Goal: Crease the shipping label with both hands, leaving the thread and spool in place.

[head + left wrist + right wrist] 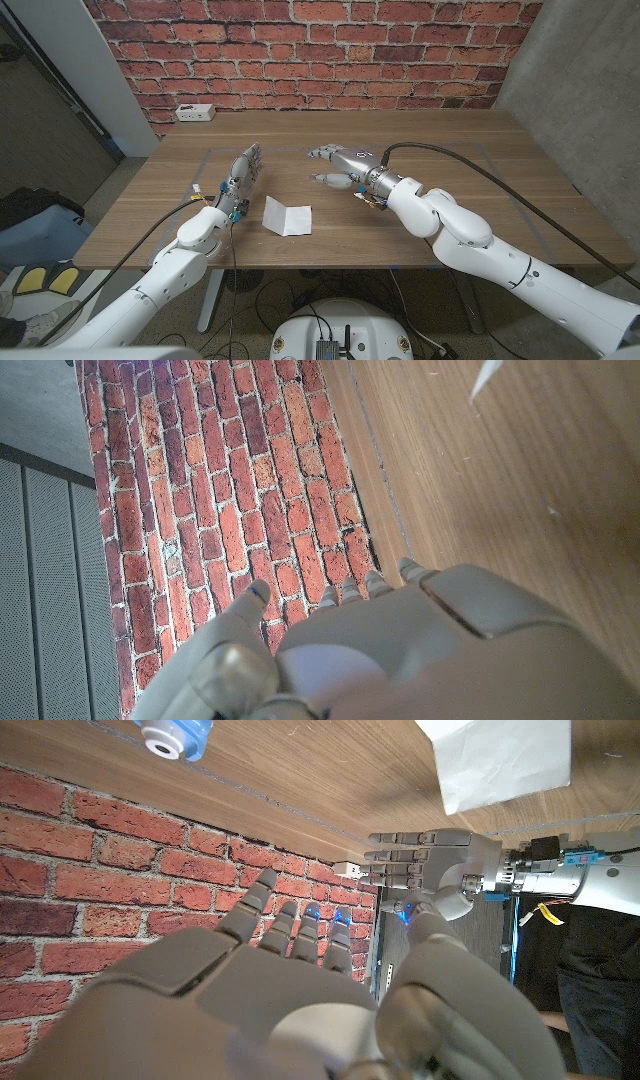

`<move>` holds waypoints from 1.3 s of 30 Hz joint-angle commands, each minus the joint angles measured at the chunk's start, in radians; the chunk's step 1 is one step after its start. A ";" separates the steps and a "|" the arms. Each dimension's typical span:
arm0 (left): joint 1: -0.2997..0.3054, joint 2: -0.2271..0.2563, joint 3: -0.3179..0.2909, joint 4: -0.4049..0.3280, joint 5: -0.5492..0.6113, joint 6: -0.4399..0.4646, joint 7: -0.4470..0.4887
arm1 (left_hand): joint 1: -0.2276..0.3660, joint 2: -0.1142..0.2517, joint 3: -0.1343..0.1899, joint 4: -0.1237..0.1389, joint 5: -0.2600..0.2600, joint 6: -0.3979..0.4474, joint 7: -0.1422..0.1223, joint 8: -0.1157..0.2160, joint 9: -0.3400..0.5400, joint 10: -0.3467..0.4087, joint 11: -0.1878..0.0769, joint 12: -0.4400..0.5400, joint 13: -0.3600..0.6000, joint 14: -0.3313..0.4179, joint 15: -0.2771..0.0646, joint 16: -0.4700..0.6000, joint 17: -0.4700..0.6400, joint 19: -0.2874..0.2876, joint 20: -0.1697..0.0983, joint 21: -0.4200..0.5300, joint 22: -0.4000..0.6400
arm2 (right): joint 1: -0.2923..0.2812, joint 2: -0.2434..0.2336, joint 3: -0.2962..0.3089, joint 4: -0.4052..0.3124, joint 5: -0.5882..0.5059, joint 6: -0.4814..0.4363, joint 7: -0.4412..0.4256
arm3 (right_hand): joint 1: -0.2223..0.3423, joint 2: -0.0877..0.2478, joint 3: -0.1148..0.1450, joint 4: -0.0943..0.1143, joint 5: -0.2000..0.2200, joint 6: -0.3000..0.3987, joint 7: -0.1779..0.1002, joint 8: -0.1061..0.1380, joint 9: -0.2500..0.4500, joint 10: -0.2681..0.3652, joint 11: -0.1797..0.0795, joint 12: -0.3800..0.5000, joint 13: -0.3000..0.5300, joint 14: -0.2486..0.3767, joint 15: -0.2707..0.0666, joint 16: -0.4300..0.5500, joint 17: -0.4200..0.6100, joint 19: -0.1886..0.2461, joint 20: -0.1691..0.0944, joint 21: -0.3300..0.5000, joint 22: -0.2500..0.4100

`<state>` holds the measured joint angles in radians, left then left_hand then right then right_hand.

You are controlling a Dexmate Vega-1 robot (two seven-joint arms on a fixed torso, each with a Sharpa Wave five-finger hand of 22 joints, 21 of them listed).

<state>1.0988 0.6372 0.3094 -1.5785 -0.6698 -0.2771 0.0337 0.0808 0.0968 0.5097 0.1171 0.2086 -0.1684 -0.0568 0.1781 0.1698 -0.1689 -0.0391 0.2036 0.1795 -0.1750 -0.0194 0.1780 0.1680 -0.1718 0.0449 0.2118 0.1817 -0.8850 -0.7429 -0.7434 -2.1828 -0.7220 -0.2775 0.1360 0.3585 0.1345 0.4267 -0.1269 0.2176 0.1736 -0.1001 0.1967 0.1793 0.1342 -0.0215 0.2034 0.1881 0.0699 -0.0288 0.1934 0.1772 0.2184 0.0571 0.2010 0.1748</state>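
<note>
The white shipping label (287, 217) lies on the wooden table (470, 170) near the front edge, with a fold line across it and one flap slightly raised. It also shows as a white sheet (500, 760) in the right wrist view, and its corner (485, 378) in the left wrist view. My left hand (243, 172) stands upright just left of the label, fingers apart, holding nothing. My right hand (340, 165) hovers behind and right of the label, fingers spread, holding nothing. A blue and white round spool (170, 735) sits on the table beyond my right hand's fingers (290, 925).
A white socket box (192, 113) sits at the table's back left, against the brick wall (320, 50). A thin taped outline (420, 146) marks a rectangle on the tabletop. My left hand (430, 870) also appears in the right wrist view.
</note>
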 commanded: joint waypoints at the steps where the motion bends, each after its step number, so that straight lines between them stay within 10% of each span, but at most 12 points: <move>1: 0.014 0.014 0.004 -0.014 0.016 -0.001 -0.002 | 0.007 0.026 0.001 -0.003 0.003 -0.110 0.004 0.007 0.002 -0.140 0.004 0.007 0.002 -0.169 0.008 0.006 0.003 -0.006 0.003 0.005 0.003 | -0.009 0.016 -0.014 0.004 -0.032 -0.004 0.026 | 0.013 0.001 0.001 -0.007 -0.004 0.009 -0.003 0.004 0.003 0.010 0.003 0.001 0.003 0.008 0.000 0.007 0.003 0.007 0.002 0.007 0.002; 39: 0.172 0.084 -0.049 -0.152 0.062 -0.011 0.077 | 0.011 0.026 0.000 -0.008 0.002 -0.098 0.024 0.005 0.002 -0.133 0.010 0.003 0.002 -0.161 0.006 0.002 0.003 0.009 -0.025 0.007 0.004 | 0.004 0.051 -0.069 0.057 -0.026 0.026 0.090 | 0.021 0.010 -0.003 -0.008 -0.020 0.016 0.000 0.001 0.004 0.017 0.003 0.000 0.004 0.008 -0.001 0.007 0.006 0.007 -0.002 0.005 0.003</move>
<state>1.2236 0.7067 0.2773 -1.6943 -0.6122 -0.2904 0.0908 0.0848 0.1008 0.5069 0.1143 0.2086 -0.1716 -0.0426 0.1781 0.1698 -0.1729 -0.0352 0.2073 0.1795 -0.1749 -0.0195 0.1780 0.1680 -0.1610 0.0263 0.2118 0.1838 -0.8810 -0.6977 -0.8008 -2.1374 -0.7538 -0.2568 0.2152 0.3689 0.1450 0.4225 -0.1309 0.2029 0.1824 -0.0982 0.1967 0.1792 0.1396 -0.0159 0.2035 0.1882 0.0697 -0.0286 0.1934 0.1793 0.2182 0.0572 0.2010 0.1745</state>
